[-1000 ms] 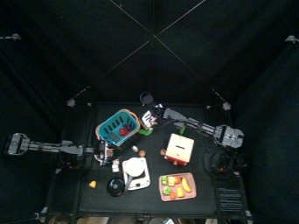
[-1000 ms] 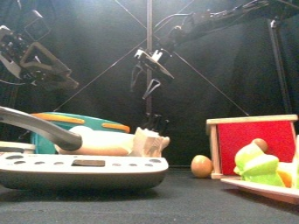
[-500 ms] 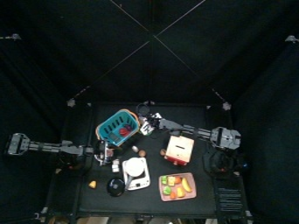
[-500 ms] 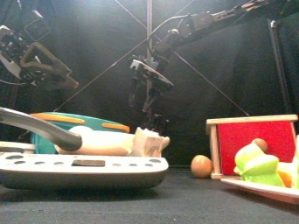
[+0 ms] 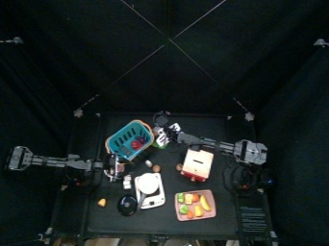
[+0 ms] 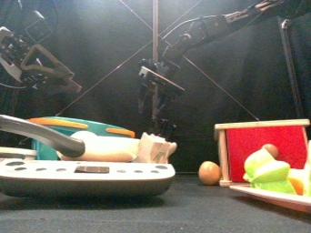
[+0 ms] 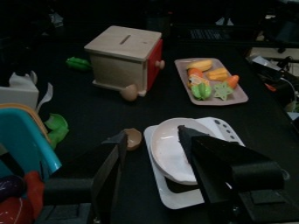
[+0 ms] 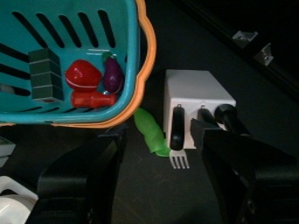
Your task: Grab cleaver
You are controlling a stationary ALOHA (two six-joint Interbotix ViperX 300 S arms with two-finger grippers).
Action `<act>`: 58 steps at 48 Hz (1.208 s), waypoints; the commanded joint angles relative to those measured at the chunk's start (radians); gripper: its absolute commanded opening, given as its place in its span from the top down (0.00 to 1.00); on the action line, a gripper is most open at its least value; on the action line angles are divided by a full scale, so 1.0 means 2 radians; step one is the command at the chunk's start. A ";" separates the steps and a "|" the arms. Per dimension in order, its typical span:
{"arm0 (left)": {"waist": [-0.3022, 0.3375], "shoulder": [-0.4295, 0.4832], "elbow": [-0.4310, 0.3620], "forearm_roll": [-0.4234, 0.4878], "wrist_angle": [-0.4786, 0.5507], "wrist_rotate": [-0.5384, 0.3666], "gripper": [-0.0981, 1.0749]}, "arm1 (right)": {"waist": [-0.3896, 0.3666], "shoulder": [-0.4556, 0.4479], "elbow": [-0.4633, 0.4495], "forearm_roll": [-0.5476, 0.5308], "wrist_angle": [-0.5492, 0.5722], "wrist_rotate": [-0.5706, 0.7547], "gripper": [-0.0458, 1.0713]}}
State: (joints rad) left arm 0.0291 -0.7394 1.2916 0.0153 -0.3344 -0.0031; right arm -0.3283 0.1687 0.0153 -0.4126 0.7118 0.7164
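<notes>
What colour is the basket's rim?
The basket's rim is orange, around teal walls. It shows best in the right wrist view.

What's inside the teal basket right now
The right wrist view shows the teal basket holding a red piece, a purple piece and a dark green block. The rest is out of frame.

cleaver (image 8: 205,114), black handle showing, slotted in white block (image 8: 197,89), blade hidden
</notes>
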 commanded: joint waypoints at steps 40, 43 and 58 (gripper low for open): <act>0.002 0.002 -0.007 -0.001 -0.002 0.001 0.18 | -0.011 -0.024 0.032 0.005 -0.042 0.007 0.14; 0.002 0.002 -0.007 -0.001 -0.002 0.001 0.18 | -0.014 -0.024 0.032 0.005 -0.044 0.007 0.14; 0.003 0.002 -0.005 0.000 -0.002 0.001 0.18 | -0.023 -0.016 0.035 0.008 -0.050 0.007 0.14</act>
State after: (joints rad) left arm 0.0322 -0.7394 1.2947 0.0153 -0.3344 -0.0031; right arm -0.3651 0.1611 0.0920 -0.3973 0.6182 0.7286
